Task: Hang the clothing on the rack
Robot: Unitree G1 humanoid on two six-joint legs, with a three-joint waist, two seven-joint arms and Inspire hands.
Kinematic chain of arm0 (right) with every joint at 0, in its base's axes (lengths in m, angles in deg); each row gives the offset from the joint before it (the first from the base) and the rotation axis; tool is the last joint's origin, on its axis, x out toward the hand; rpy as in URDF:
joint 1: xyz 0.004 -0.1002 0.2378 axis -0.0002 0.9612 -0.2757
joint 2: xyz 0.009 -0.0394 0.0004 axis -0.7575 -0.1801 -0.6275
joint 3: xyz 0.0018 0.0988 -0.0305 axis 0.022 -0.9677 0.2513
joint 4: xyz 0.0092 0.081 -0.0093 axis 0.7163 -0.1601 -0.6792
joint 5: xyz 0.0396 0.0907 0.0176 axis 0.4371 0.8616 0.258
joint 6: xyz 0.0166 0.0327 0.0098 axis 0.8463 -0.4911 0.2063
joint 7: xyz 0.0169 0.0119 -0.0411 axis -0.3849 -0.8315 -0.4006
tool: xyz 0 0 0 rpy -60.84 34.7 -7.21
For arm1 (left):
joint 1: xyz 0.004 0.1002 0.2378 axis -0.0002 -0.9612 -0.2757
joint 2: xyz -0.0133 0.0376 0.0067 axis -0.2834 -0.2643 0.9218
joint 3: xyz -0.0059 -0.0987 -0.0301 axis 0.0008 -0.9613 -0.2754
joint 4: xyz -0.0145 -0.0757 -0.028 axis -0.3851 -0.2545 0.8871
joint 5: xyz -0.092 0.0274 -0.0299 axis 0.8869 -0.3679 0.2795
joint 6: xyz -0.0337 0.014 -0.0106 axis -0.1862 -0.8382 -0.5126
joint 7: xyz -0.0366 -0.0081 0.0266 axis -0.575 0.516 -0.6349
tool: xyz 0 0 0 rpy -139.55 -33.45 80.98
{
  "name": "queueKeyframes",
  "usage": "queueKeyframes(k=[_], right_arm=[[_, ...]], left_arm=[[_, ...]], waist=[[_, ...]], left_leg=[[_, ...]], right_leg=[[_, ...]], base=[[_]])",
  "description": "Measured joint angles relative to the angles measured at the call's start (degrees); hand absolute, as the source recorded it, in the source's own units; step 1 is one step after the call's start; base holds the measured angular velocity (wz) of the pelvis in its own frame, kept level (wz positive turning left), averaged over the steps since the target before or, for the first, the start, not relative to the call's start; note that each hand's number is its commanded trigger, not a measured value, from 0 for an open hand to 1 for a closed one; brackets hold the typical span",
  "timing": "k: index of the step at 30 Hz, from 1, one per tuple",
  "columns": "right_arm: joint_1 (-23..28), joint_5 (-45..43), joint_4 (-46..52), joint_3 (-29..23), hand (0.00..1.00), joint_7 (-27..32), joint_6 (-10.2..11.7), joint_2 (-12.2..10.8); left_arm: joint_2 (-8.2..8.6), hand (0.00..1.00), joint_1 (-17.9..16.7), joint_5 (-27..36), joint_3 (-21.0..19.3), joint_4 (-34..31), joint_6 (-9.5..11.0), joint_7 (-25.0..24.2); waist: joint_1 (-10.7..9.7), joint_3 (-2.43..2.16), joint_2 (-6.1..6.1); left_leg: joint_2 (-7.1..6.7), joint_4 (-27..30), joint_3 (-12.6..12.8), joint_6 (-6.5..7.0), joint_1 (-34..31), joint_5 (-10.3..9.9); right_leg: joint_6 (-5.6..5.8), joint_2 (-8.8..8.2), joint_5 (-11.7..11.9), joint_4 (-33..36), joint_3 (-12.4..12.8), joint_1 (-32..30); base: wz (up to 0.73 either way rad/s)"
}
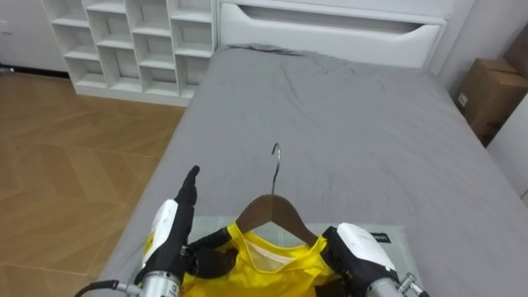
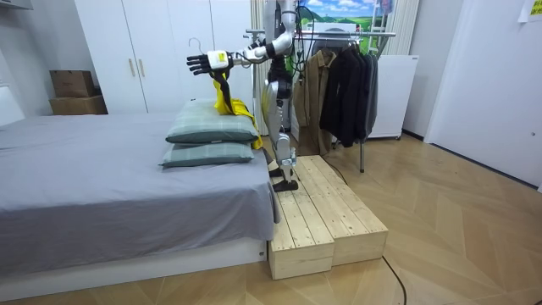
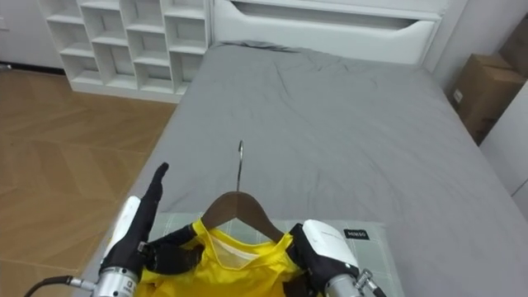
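At 6 o'clock in the eye views the bright yellow cloth garment [image 1: 257, 262] runs off the lower edge, so we cannot see its length. It covers both shoulder ends of the brown wooden hanger [image 1: 276, 213]. The right hand [image 1: 363, 247], at 5 o'clock, is shut on the cloth. The left hand [image 1: 167, 231], at 7 o'clock, meets it where we cannot read the contact. At 2 o'clock the brown cardboard box [image 1: 492, 95] is cut by the edge.

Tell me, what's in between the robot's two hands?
A yellow shirt on a wooden hanger sits between the left hand and the right hand, above the grey bed. Both eye views show it.
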Motion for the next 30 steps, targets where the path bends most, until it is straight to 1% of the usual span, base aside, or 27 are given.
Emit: queueKeyframes(k=[3, 5, 7, 10, 14, 17, 20, 22, 24, 30], right_arm=[[-0.1, -0.1, 0.0, -0.2, 1.0, 0.0, 0.0, 0.3], [-0.4, 0.0, -0.2, -0.3, 1.0, 0.0, 0.0, 0.5], [-1.0, 0.4, -0.3, -0.4, 1.0, 0.1, 0.0, 1.5], [-1.7, 0.4, -0.3, -0.4, 1.0, 0.7, 0.0, 2.6], [-1.8, 0.4, -0.3, -0.5, 1.0, 1.5, 0.0, 2.7], [-2.4, 0.4, -1.6, -0.5, 1.0, 2.4, 0.0, 2.6], [-4.4, 0.7, -5.3, -0.6, 1.0, 3.4, -0.3, 2.6], [-6.2, 0.6, -8.0, -1.6, 1.0, 3.7, -0.3, 2.4], [-7.1, 0.6, -9.4, -2.7, 1.0, 4.0, -0.3, 2.5], [-7.1, 0.5, -9.6, -4.6, 1.0, 5.0, -0.4, 2.5]], left_arm=[[-0.24, 0.0, 0.0, 0.0, 0.3, 0.0, 0.0, -1.0], [-0.21, 0.0, 0.0, 0.2, 0.3, 0.0, 0.0, -1.1], [-0.31, 0.0, 0.0, 0.3, 0.5, 0.0, 0.0, -1.4], [-0.61, 0.0, 0.0, 0.4, 1.0, 0.0, -0.1, -2.1], [-0.86, 0.0, 0.0, 0.6, 1.0, 0.1, -0.2, -2.2], [-0.88, 0.0, 0.0, 0.4, 0.8, 0.4, -1.0, -2.2], [-0.89, 0.0, 0.0, 0.5, 0.5, 1.5, -1.7, -2.2], [-0.9, 0.0, 0.0, 0.3, 0.2, 1.9, -2.3, -2.3], [-0.99, 0.0, 0.0, 0.4, 0.0, 1.9, -2.3, -2.3], [-1.12, 0.0, 0.1, 0.2, -0.4, 2.5, -2.6, -2.4]], waist=[[-0.1, 0.03, 0.06], [-0.2, 0.03, 0.06], [-0.5, 0.02, 0.06], [-0.4, -0.03, -0.03], [-0.2, -0.08, -0.1], [-0.2, -0.09, -0.1], [-0.1, -0.11, -0.12], [-0.3, -0.11, -0.13], [-0.4, -0.12, -0.14], [-0.6, -0.16, -0.15]], left_leg=[[-0.02, 0.0, -0.1, 0.0, -0.6, 0.0], [-0.05, 0.1, -0.1, -0.03, -0.8, 0.0], [-0.06, 0.3, -0.2, -0.03, -0.9, 0.0], [-0.07, 0.4, -0.3, -0.03, -1.0, 0.0], [-0.05, 0.4, -0.1, -0.03, -0.7, 0.0], [-0.06, 0.5, -0.1, -0.02, -0.7, 0.0], [-0.07, 0.5, 0.0, 0.03, -0.7, 0.1], [-0.14, 0.6, -0.1, 0.07, -0.8, 0.1], [-0.22, 0.7, -0.2, 0.12, -0.8, 0.1], [-0.65, 0.8, -0.3, 0.4, -0.9, 0.3]], right_leg=[[0.0, 0.04, 0.0, 0.0, 0.2, -0.4], [0.0, 0.0, 0.0, 0.0, -0.4, -0.5], [0.0, -0.11, 0.0, 0.0, -1.3, -0.5], [0.0, -0.15, 0.0, 0.0, -1.5, -0.5], [0.0, -0.18, 0.0, 0.0, -1.4, -0.5], [0.0, -0.24, 0.0, 0.0, -1.4, -0.5], [0.0, -0.68, 0.0, 0.0, -1.3, -0.5], [0.0, -0.7, 0.0, 0.0, -1.3, -0.4], [0.01, -0.68, 0.0, 0.0, -1.3, -0.3], [0.21, -0.77, -0.1, 0.0, -1.4, 0.0]], base=[[0.0], [0.02], [0.07], [0.04], [0.01], [0.0], [-0.01], [0.0], [0.04], [0.0]])
